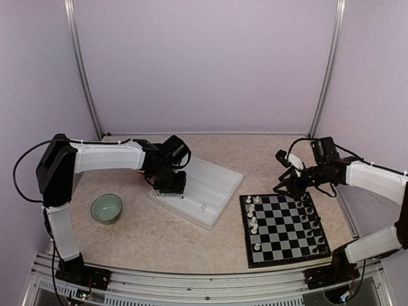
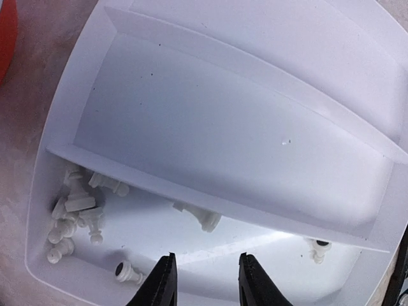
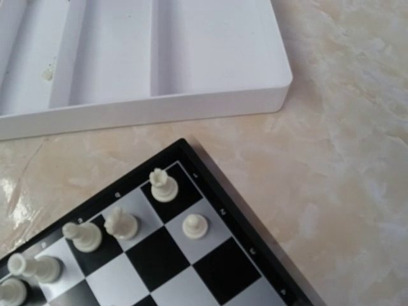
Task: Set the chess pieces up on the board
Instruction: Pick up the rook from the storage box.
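Over white divided plastic tray (image 2: 76, 89): my left gripper (image 2: 206, 260), parted and empty, may skid the small toppled cream chess pieces (image 2: 73, 217) aside; right gripper (image 1: 287, 175) likewise spread.

A white plastic tray with long dividers (image 1: 213, 182) lies askew on the beige marbled desk (image 1: 159, 242). Well apart to its left, a small pale-green ceramic bowl (image 1: 106, 208) sits upright. Plain lilac walls (image 1: 204, 64) stand behind.
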Robot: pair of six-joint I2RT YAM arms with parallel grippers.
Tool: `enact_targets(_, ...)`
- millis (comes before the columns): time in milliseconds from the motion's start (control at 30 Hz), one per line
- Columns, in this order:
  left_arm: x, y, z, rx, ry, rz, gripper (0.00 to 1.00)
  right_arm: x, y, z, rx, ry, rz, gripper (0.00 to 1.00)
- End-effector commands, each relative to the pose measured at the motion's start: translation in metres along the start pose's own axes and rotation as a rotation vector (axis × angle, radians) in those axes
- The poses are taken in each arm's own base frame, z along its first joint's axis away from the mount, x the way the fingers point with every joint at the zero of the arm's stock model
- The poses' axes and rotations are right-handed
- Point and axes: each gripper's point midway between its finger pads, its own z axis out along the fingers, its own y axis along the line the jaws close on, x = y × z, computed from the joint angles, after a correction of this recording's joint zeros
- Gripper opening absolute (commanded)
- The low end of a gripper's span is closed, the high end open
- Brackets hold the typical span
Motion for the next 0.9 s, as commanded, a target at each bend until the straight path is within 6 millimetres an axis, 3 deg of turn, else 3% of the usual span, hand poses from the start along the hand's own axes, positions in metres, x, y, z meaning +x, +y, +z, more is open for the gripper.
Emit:
enact_targets(0,-0.018,-0.009,0.017,0.044,-0.024,-0.069,0.34,-0.001,-0.001,-0.002,-0.009,-0.003,0.004,0.59)
enact_targets(167,-0.015,-0.007,0.033,0.028,0.012,-0.068,0.33,0.000,0.000,-0.001,-0.013,-0.002,0.004,0.59)
enact_targets(400,-0.008,-0.006,0.041,0.015,0.034,-0.064,0.29,0.001,0.000,0.001,-0.022,0.005,0.009,0.59)
enact_targets(500,-0.006,-0.004,0.035,-0.007,0.023,-0.054,0.29,0.002,0.000,0.001,-0.022,0.005,0.009,0.59)
enact_targets(633,-0.007,-0.001,0.010,-0.037,-0.034,-0.063,0.34,0.001,0.000,0.001,-0.024,0.004,0.009,0.59)
enact_targets(867,0.009,0.003,0.010,-0.023,-0.020,-0.085,0.34,0.001,0.001,0.001,-0.028,0.004,0.010,0.59)
